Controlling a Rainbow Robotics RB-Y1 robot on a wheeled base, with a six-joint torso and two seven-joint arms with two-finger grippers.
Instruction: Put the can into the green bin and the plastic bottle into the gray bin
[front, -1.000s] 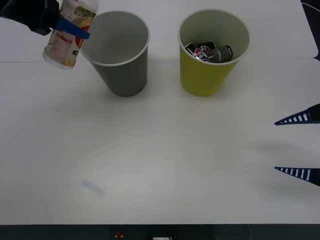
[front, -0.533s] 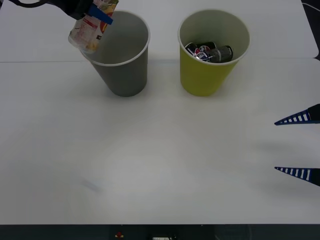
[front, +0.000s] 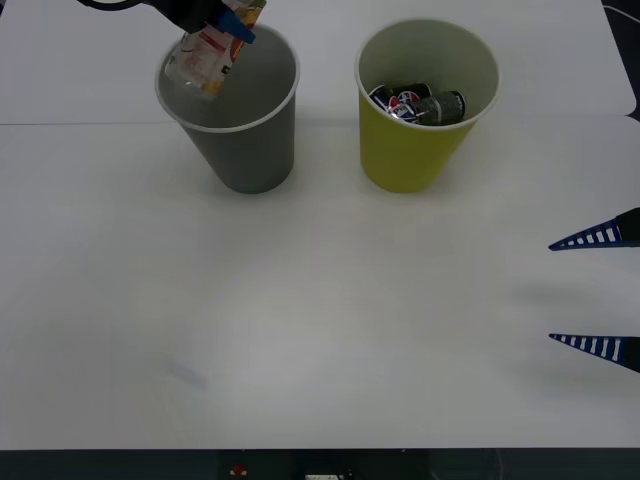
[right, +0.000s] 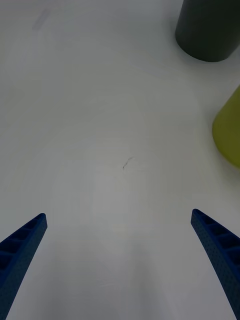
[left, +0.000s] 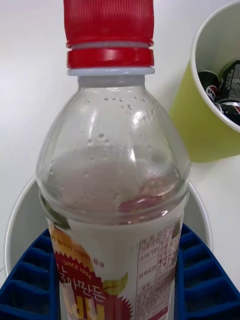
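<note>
- Left gripper (front: 222, 22) was at the far left of the table (front: 320, 330), above the gray bin (front: 245, 150), fingers (left: 200, 285) opening around the bottle (front: 205, 60).
- Bottle hung tilted over the gray bin's open mouth, clear of the table; the left wrist view showed its red cap (left: 109, 35), clear upper part and label, with the bin's pale rim below.
- Green bin (front: 415, 150) stood just right of the gray bin, apart from it, holding dark cans (front: 418, 104).
- Right gripper (front: 600, 292) sat low at the right edge of the table, fingers spread wide and empty, well apart from both bins.
</note>
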